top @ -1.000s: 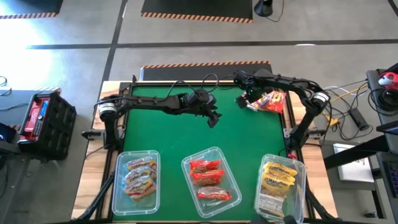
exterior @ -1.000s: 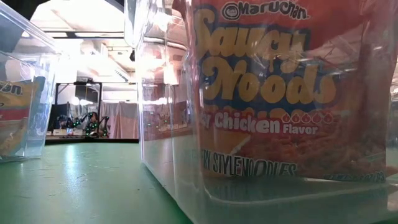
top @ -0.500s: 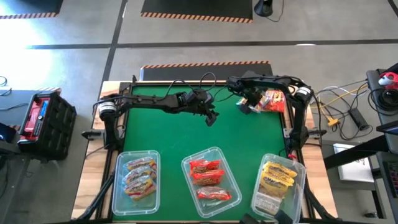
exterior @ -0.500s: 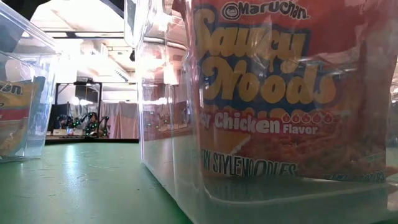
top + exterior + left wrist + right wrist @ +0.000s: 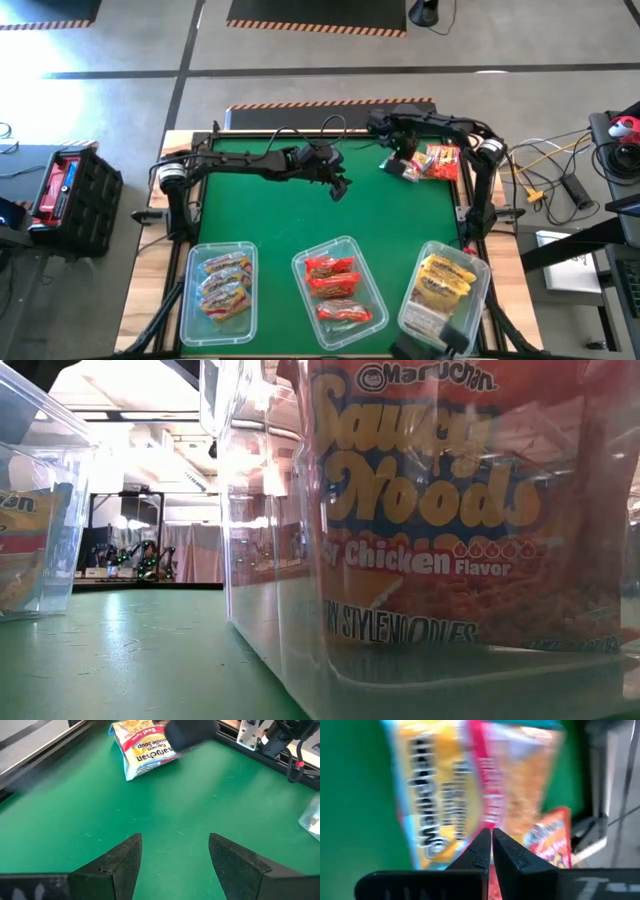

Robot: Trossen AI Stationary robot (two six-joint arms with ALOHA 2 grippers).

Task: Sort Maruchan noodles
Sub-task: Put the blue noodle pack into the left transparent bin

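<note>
Two loose Maruchan noodles packets lie on the green table at its far right: a yellow-and-pink packet (image 5: pixel 445 795) (image 5: pixel 142 745) and an orange-red packet (image 5: pixel 443 162) (image 5: pixel 552 842) beside it. My right gripper (image 5: pixel 398 160) (image 5: pixel 491 834) is shut and points steeply down over the yellow-and-pink packet. My left gripper (image 5: pixel 340 189) (image 5: pixel 175 847) hangs open above bare table near the middle, with nothing between its fingers. My right gripper's shut fingertips (image 5: pixel 485 845) stand over the middle of the yellow-and-pink packet, coming from above. I cannot tell whether they touch it. The packet lies flat on the table.
Three clear bins stand along the near edge: the left bin (image 5: pixel 190 300) holds orange-pink packets, the middle bin (image 5: pixel 300 300) red ones (image 5: pixel 430 500), the right bin (image 5: pixel 480 275) yellow ones. The middle of the green table (image 5: pixel 260 215) is bare. A metal frame (image 5: pixel 462 195) borders the right side.
My right arm has drawn its elbow in toward the far edge, and its gripper, still shut, has rolled about and tipped more steeply down over the loose packets. The packets lie where they were.
</note>
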